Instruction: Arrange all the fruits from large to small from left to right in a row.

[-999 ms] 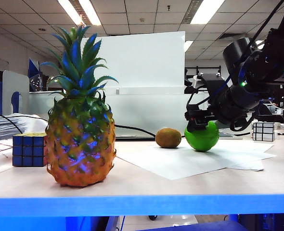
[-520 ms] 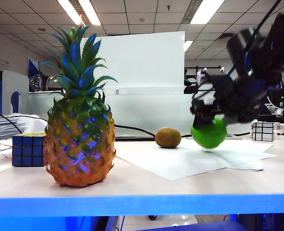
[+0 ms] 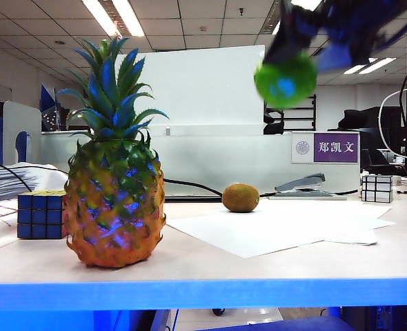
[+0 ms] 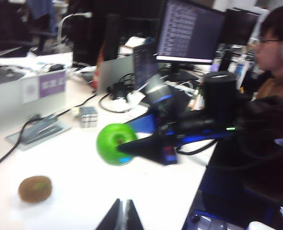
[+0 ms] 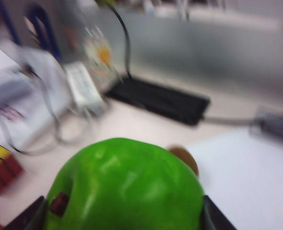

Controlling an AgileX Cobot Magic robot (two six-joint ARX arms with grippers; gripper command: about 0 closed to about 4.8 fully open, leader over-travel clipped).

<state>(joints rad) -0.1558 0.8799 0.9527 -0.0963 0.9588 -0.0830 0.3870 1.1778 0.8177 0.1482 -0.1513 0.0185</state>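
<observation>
Office table (image 3: 210, 265) under ceiling lights, we see the pineapple (image 3: 116, 200) lower left, kiwi (image 3: 241, 197) at centre, our right claw (image 5: 122, 218) pinching the apple (image 3: 285, 80) upper right, left claw (image 4: 122, 216) pressed together above the table.

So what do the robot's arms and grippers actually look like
The right arm is black, with thick rounded segments, dark cables, a small green light and blue-lit parts near its wedge-shaped right gripper. The left gripper shows only two thin, dark, pointed fingers.
</observation>
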